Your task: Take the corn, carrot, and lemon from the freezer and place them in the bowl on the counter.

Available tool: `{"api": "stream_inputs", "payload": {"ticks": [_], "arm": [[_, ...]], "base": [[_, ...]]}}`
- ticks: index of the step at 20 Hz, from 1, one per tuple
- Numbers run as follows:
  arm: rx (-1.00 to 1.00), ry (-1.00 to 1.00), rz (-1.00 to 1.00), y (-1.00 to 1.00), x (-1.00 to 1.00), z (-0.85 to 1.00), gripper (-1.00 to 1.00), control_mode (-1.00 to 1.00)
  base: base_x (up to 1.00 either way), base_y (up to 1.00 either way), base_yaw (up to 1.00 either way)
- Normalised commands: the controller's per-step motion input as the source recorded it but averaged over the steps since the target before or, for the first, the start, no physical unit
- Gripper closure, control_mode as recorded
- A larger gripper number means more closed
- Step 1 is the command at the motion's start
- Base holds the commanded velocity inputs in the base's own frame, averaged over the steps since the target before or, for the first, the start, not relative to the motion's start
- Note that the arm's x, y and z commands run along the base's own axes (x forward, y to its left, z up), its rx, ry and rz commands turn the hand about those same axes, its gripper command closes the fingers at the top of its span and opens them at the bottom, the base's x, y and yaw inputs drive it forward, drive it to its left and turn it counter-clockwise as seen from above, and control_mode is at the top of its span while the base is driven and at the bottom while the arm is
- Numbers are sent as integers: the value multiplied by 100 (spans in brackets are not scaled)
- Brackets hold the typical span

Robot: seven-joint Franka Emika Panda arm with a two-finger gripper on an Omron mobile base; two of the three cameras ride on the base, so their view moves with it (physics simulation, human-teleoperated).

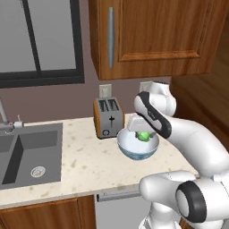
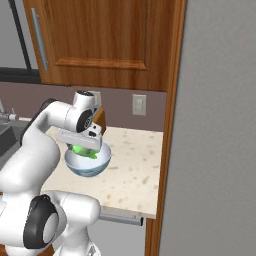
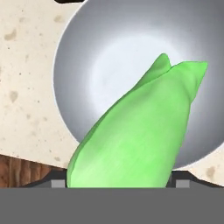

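Observation:
My gripper is shut on the corn, a bright green lump with pointed husk tips. It hangs just over the middle of the white bowl, which stands on the beige counter. In the hand view the corn covers much of the bowl's inside. The plain grey freezer rises at the right. The carrot and the lemon are out of view.
A toaster stands just behind the bowl against the wall. A grey sink with a tap lies at the left. Wooden wall cabinets hang above the counter.

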Motion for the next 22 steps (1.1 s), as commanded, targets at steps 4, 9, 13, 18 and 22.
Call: {"api": "stream_inputs", "payload": {"ticks": [4,9,13,18,22], "arm": [[0,0,0,1,39,-36,100,-100],[0,0,0,0,29,-35,100,-100],[0,0,0,0,27,-36,100,-100],[0,0,0,0,22,-33,100,-100],[0,0,0,1,13,-27,100,-100]], "base": [[0,0,0],[0,0,0],[0,0,0],[0,0,0],[0,0,0]]}}
